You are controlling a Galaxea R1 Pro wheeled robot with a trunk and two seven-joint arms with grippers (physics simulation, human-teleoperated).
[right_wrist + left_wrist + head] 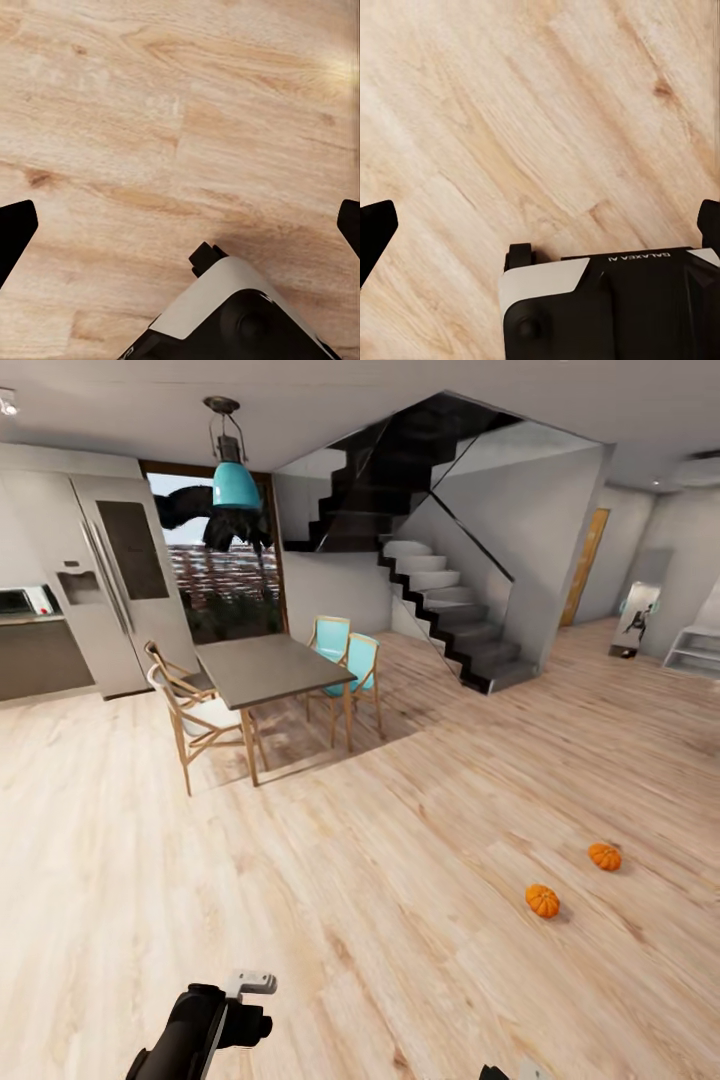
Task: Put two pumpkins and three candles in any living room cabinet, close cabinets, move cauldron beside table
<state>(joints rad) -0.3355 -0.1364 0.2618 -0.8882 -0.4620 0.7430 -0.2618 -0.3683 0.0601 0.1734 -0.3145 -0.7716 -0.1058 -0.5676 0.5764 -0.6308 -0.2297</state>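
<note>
Two small orange pumpkins lie on the pale wooden floor at the right of the head view, one nearer and one a little farther right, about a pumpkin's width or two apart. My left arm hangs low at the bottom edge, far from them. In the left wrist view my left gripper is open over bare floor, its dark fingertips wide apart. My right gripper is open too, with nothing between its fingers. The cabinet, cauldron, candles and coffee table are out of view.
A grey dining table with wooden and turquoise chairs stands ahead on the left, under a turquoise lamp. A fridge is at far left, a dark staircase in the middle. My own base shows below the left gripper.
</note>
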